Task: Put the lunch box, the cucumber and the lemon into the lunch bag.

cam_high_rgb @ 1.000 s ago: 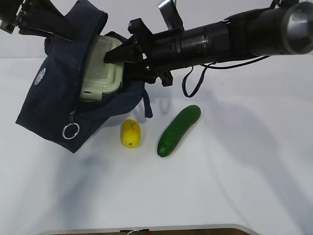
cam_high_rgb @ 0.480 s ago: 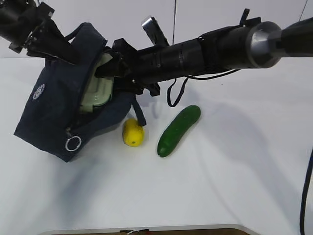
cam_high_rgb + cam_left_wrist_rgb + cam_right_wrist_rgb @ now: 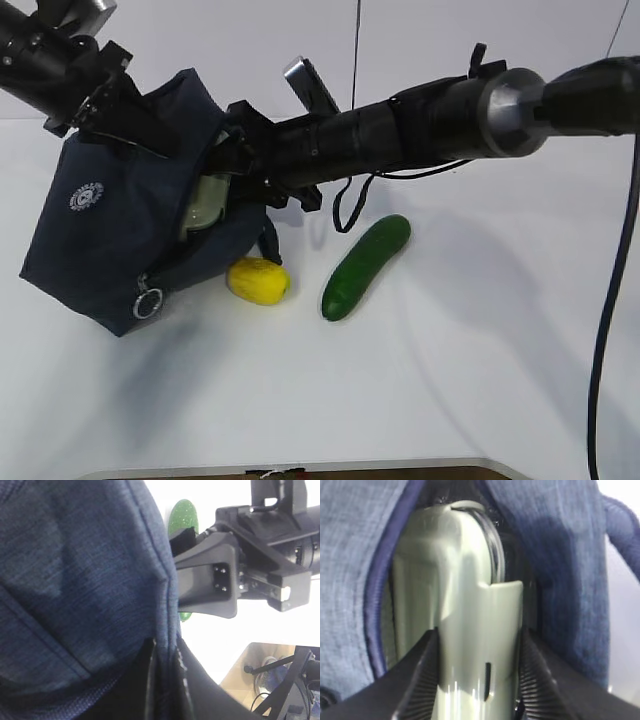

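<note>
Since a second ago the lunch box (image 3: 203, 203) has gone much deeper into the lunch bag (image 3: 110, 235), and now I see only a thin pale green strip of it in the bag's mouth from my outside camera. The bag has come down lower and slid a bit to the left on the white bench (image 3: 450, 380). The lemon (image 3: 258, 280) has rolled over too; it now lies on its side, touching the bottom edge of the bag. The cucumber (image 3: 365, 266) has not moved and lies just to the right of the lemon, apart from it. My right end effector (image 3: 479, 672) has its two black fingers (image 3: 417, 680) pressed on both sides of the lunch box's green lid, so it is holding the box, half open around it. In that close view the box sits upright in the opening, with blue cloth on both sides. My left end effector (image 3: 125, 118) is up at the top left of the bag, squeezed shut on the top rim of the cloth and holding that side up. From the left wrist camera I see mostly blue cloth filling the view, with the other arm's grey finger next to it and a bit of green cucumber behind. The round metal ring (image 3: 148, 303) of the zipper hangs low on the bag's front corner.
</note>
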